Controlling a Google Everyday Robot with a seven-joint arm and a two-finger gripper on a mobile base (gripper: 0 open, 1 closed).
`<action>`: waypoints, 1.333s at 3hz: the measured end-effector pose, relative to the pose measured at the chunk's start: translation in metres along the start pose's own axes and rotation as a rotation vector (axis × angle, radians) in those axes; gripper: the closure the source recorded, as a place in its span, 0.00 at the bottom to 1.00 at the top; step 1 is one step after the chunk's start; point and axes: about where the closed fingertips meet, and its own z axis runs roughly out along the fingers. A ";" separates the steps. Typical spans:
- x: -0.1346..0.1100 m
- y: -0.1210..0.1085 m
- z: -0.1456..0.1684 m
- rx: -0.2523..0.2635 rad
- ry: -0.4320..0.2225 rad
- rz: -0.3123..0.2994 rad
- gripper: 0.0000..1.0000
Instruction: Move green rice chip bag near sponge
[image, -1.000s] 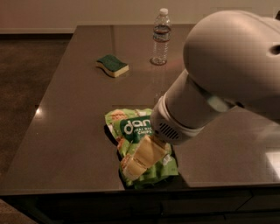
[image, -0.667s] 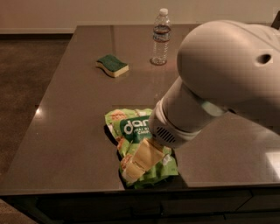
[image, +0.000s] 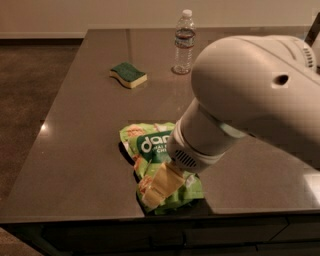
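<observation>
The green rice chip bag (image: 150, 150) lies crumpled on the dark table near its front edge, its "dang" panel facing up. The sponge (image: 128, 74), green top over a yellow body, lies well behind it at the back left. My gripper (image: 157, 187) reaches down from the large white arm (image: 250, 100) and sits on the front part of the bag, covering its middle. The arm hides the bag's right side.
A clear plastic water bottle (image: 183, 42) stands upright at the back, right of the sponge. The table's front edge (image: 100, 217) runs just below the bag. The table's left edge borders brown carpet floor (image: 30, 100).
The white arm has swung further into view and covers more of the right side. The gripper stays on the bag, and bag, sponge and bottle have not moved.
</observation>
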 end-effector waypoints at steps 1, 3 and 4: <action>0.000 -0.001 -0.001 0.005 0.018 -0.005 0.42; -0.020 -0.018 -0.017 0.042 0.015 -0.030 0.87; -0.039 -0.044 -0.031 0.070 -0.013 -0.040 1.00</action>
